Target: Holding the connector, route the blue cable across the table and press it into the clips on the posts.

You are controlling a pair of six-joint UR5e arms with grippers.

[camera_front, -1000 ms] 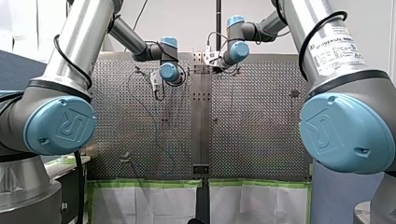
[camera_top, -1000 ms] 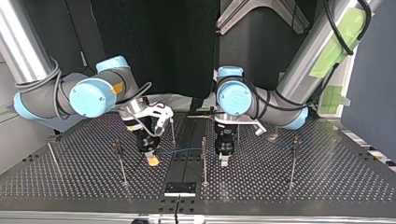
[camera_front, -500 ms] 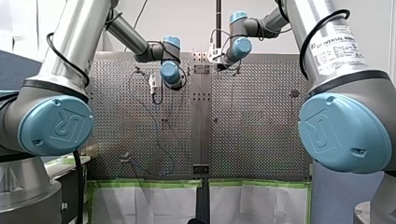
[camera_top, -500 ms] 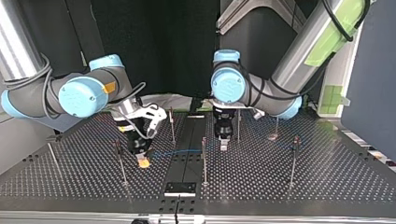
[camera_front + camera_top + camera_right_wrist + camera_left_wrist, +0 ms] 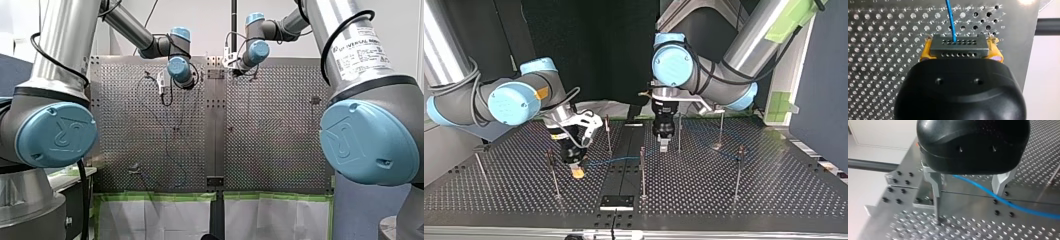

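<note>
1. Two claws work over the worktop [image 5: 774,200]. Right claw [image 5: 577,172]: yellow pads [image 5: 925,53] clamped on the grey connector [image 5: 958,46], one at each end, grip square.
2. Left claw [image 5: 967,192]: metal fingers [image 5: 1000,182] apart, gripping nothing, hanging well above the worktop.
3. Cable [image 5: 950,20]: leaves the connector's face and runs low over the worktop towards the top view's right. It passes the middle post [image 5: 642,172] and passes the left claw's fingers unheld, clear of the left-hand finger in the left wrist view (contact with the right-hand finger cannot be told).
4. Several posts stand upright across the worktop. No span of cable is seen seated in a clip [image 5: 740,149]; the clip heads are too small to check.
5. Step in hand, as judged: carrying the connector so the cable lines up with a post's clip, with the left claw placed to guide or press.
6. Recommended practice:
   - Hold the connector firm and level, so the cable exits straight and does not kink at the face.
   - Apply light tension only; the posts look thin and may bend.
   - Bring the cable to clip height before pressing.
   - Close the left claw on the cable just beside the post, then press straight into the clip mouth.
   - Keep both claws off the posts.
</note>
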